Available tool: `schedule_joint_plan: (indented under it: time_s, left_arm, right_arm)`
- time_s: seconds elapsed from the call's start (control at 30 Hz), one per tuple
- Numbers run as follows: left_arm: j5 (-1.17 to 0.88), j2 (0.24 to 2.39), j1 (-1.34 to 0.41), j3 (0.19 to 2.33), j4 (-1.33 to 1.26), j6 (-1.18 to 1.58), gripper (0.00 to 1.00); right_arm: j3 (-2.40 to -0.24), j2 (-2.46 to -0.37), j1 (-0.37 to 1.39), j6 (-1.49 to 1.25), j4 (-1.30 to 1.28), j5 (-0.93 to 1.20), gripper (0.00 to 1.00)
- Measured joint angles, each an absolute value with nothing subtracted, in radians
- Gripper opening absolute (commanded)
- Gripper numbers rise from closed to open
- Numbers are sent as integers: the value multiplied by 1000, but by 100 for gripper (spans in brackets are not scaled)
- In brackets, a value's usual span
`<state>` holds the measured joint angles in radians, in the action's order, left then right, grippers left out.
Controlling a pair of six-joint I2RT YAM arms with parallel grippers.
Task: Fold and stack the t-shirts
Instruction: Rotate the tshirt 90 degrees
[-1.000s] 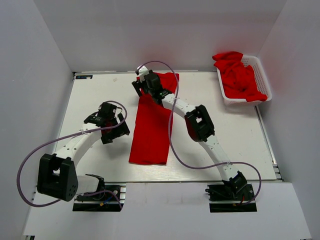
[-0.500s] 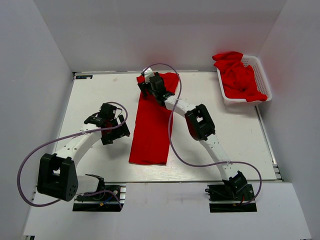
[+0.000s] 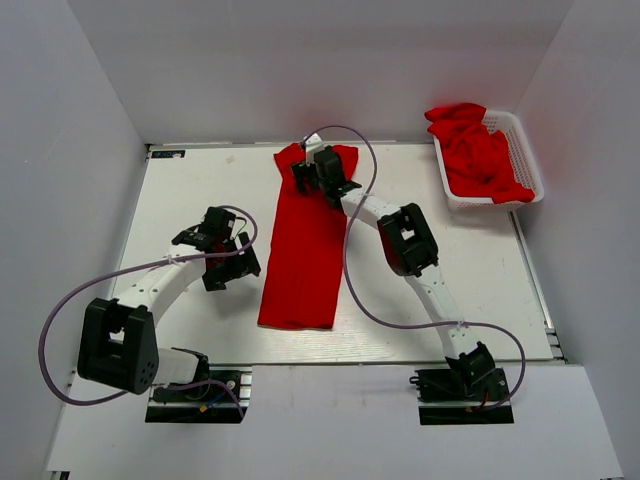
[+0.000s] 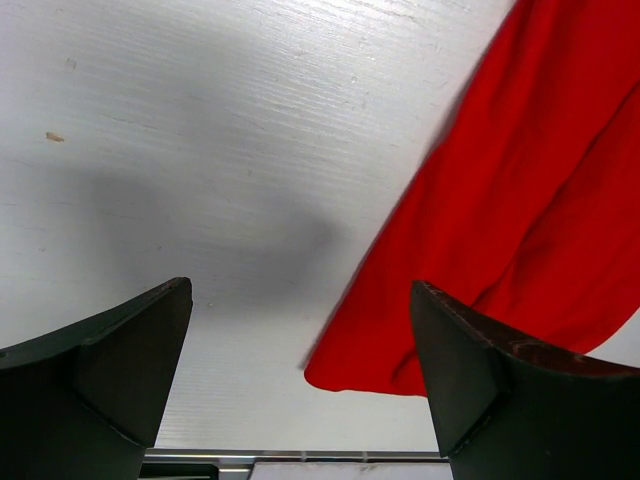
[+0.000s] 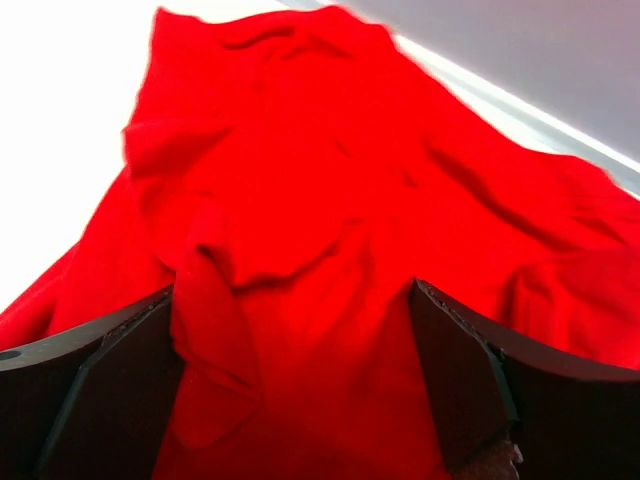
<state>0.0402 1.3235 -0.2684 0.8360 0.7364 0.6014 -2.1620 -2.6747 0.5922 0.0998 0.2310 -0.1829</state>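
The right hand [image 5: 292, 300] has moved a little to the right across the shirt's far end, toward its middle. It now hangs just above the crumpled cloth there. Its fingers stand wide apart and nothing is caught between them. I think it prepares to take this end and fold the strip along its length; that fold is not yet begun.

The shirt lies on the surface [image 3: 200, 180] as a long narrow strip.

The right arm reaches in, stretched far out, from the right of the shirt. The left arm is bent and has almost not moved. Its hand [image 4: 300, 290], also open and empty, hovers just left of the shirt's middle.

More shirts [image 3: 475, 150] wait in the basket [image 3: 490, 204], well to the right of the shirt's far end.
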Motion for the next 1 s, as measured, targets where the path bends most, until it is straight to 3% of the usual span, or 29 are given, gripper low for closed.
schedule_joint_plan:
  time_s: [0.2, 0.57, 1.0]
  left_arm:
    - [37, 1347, -268, 836, 731, 599, 100]
    - [37, 1404, -268, 901, 736, 593, 100]
    - [62, 2040, -243, 1802, 616, 510, 100]
  right_arm:
    - [-2122, -2630, 581, 73, 230, -47, 90]
    - [-2115, -2593, 584, 9, 250, -33, 90]
    - [-1564, -2068, 583, -2, 177, 12, 90]
